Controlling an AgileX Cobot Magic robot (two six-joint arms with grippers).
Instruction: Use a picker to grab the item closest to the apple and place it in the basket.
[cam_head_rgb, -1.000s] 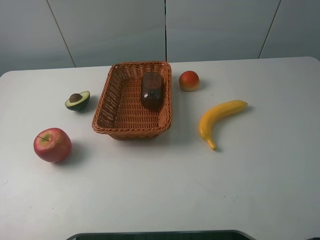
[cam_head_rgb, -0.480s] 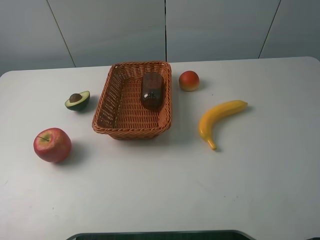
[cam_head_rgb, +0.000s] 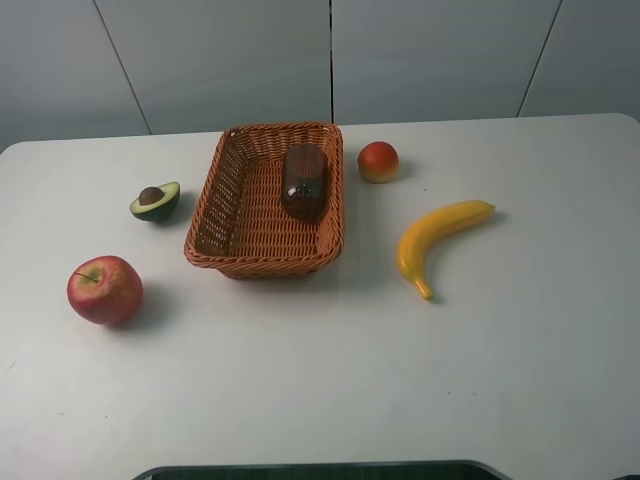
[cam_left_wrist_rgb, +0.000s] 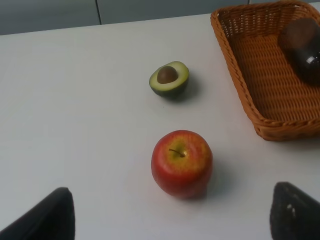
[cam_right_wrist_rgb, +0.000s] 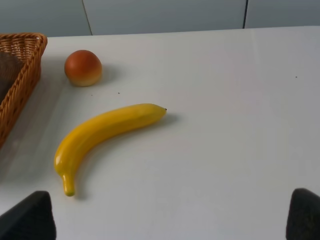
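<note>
A red apple (cam_head_rgb: 104, 290) sits at the table's front left. A halved avocado (cam_head_rgb: 155, 202) with its pit showing lies behind it, and is the item nearest to it. The wicker basket (cam_head_rgb: 213, 205) stands at the middle back. In the left wrist view the apple (cam_left_wrist_rgb: 182, 163) lies just ahead of my left gripper (cam_left_wrist_rgb: 172, 220), with the avocado (cam_left_wrist_rgb: 169, 78) further on and the basket (cam_left_wrist_rgb: 265, 75) off to one side. The left gripper is open and holds nothing. My right gripper (cam_right_wrist_rgb: 166, 217) is also open and empty, facing a banana (cam_right_wrist_rgb: 105, 130). Neither gripper appears in the exterior high view.
A dark brown object (cam_head_rgb: 304, 182) lies inside the basket against its right wall. A round orange-red fruit (cam_head_rgb: 378, 161) sits just right of the basket. The yellow banana (cam_head_rgb: 435, 238) lies further right and nearer the front. The table (cam_head_rgb: 330, 380) is white.
</note>
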